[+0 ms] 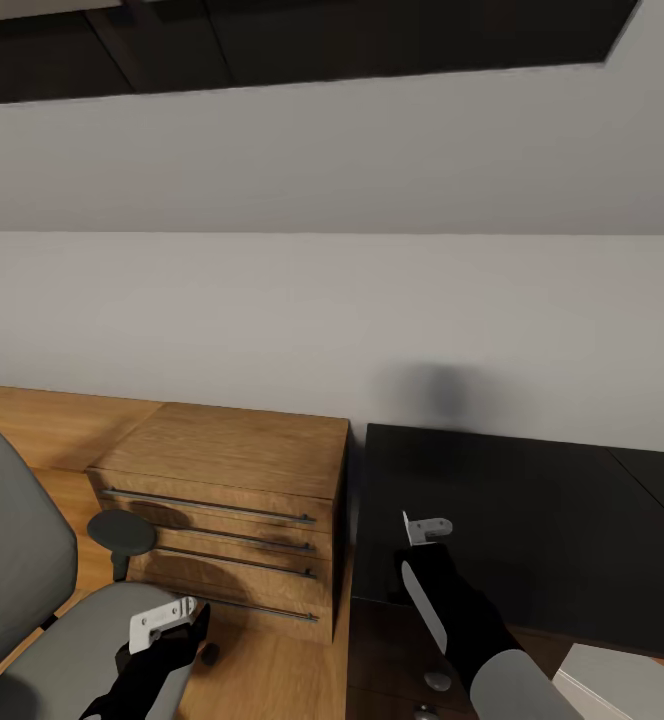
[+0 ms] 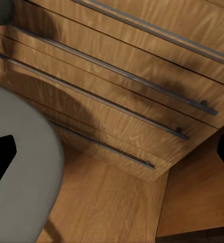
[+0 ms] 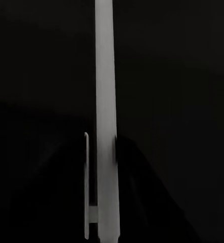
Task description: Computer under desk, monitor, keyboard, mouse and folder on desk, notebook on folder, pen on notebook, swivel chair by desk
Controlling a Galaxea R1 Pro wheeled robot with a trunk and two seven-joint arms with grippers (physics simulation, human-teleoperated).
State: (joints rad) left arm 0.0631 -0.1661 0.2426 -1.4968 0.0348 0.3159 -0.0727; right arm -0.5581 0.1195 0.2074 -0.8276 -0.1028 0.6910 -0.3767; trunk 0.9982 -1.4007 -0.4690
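The glossy black desk (image 1: 532, 520) fills the right of the head view, its top bare where I see it. My right gripper (image 1: 427, 530) hovers over the desk's near left corner. It is shut on the pen (image 3: 105, 126), a thin pale stick with a clip that runs along the fingers against the dark desk top. The grey swivel chair (image 1: 62, 650) stands at lower left. My left gripper (image 1: 164, 622) is open just above the seat's front edge (image 2: 26, 167), with nothing between its fingers. A light-grey box corner, the computer (image 1: 622, 685), shows at lower right. Monitor, keyboard and mouse are out of view.
A light wooden dresser (image 1: 232, 480) with long bar handles (image 2: 142, 116) stands against the wall between chair and desk. The chair's dark round armrest (image 1: 122, 532) rises in front of it. Round-knobbed desk drawers (image 1: 437, 682) sit below my right arm. Wooden floor (image 2: 112, 207) lies beneath.
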